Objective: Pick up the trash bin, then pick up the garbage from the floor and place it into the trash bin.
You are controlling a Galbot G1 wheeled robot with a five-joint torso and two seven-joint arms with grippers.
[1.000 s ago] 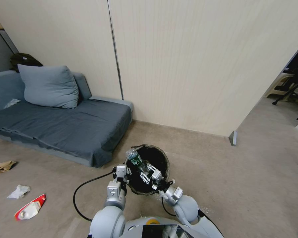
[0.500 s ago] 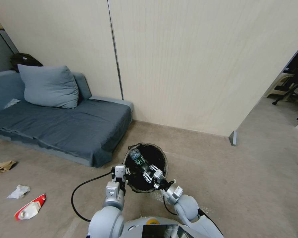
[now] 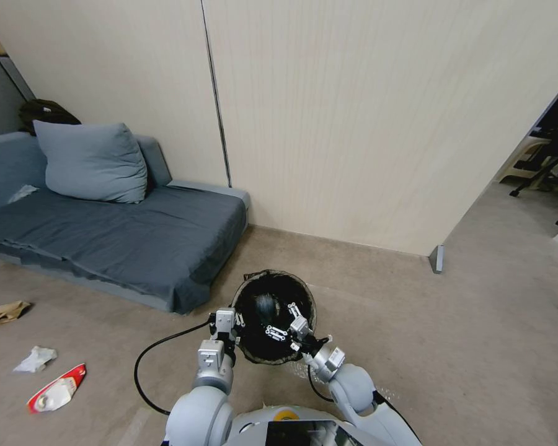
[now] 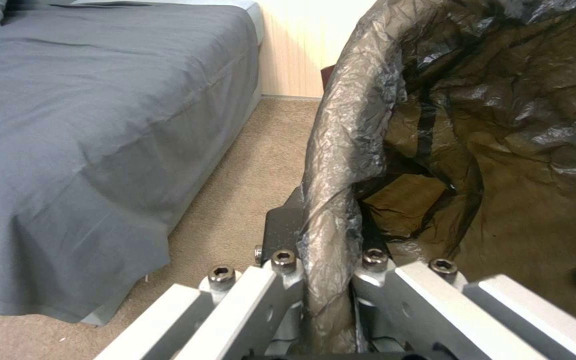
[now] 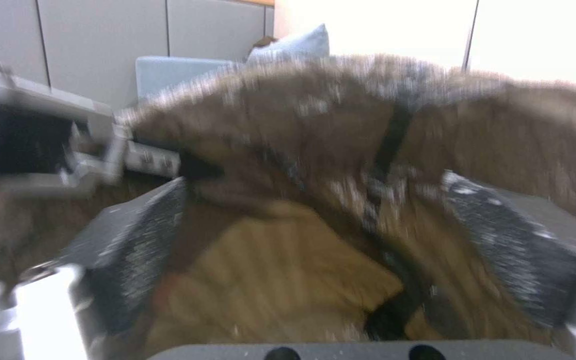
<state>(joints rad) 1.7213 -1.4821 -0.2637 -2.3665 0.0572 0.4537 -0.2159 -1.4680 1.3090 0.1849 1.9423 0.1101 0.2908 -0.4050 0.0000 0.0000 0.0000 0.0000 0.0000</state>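
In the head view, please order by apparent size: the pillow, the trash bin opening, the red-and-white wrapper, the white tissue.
1. Pillow.
2. Trash bin opening, though it sits nearer the camera.
3. Red-and-white wrapper.
4. White tissue, slightly smaller.

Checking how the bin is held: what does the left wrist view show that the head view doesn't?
Left wrist alone: the left claw shut on the bin's bagged rim. Head alone: the right claw open over the bin's mouth, and a wrapper, tissue and brown paper on the floor. Both: bin, sofa, wall.
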